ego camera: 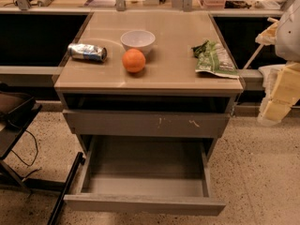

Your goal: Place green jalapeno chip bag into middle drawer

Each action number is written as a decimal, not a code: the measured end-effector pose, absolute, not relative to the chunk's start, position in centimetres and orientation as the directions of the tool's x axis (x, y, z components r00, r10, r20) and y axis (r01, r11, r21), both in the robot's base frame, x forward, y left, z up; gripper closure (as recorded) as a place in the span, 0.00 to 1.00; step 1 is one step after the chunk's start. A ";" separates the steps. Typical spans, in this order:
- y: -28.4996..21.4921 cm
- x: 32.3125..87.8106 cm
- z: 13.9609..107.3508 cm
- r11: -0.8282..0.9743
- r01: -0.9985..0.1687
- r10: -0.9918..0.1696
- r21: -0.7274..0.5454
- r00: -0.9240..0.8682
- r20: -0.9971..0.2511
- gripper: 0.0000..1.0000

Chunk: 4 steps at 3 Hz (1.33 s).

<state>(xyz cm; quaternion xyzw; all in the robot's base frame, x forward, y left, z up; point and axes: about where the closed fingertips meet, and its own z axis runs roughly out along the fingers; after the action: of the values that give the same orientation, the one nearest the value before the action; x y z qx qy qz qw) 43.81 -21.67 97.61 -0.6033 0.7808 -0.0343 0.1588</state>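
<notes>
Gripper (282, 93) of pale cream, blocky plastic hangs at the right border of the view, out past the right edge of the tan worktop (164, 76) and just off its front right corner. It is fully open. The green jalapeno chip bag (213, 59), crumpled foil with a white panel and dark print, lies flat against the worktop's right edge, close to that front right corner. It is to the left of the gripper and apart from it, not touching.

A white round bowl (138, 40) stands near the worktop's centre, with a round orange (134, 60) just in front of it. A crushed silver-blue can (87, 52) lies on its side by the left edge.

Below the worktop's front edge is a grey drawer front with pale scratch marks (140, 124). Under that, the middle drawer (145, 204), wide, shallow grey metal, stands pulled out, its smooth tray showing.
</notes>
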 end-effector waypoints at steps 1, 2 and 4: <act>-21.7 43.8 97.6 0.270 -0.931 -0.953 -0.245 -0.222 -0.207 0.00; -21.6 45.7 97.8 0.270 -0.926 -0.954 -0.265 -0.219 -0.205 0.00; -23.3 56.1 100.1 0.335 -0.857 -0.942 -0.393 -0.301 -0.146 0.00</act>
<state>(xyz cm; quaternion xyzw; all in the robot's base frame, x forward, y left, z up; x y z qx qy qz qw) 56.08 -23.31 100.11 -0.5640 0.7974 -0.1208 0.1771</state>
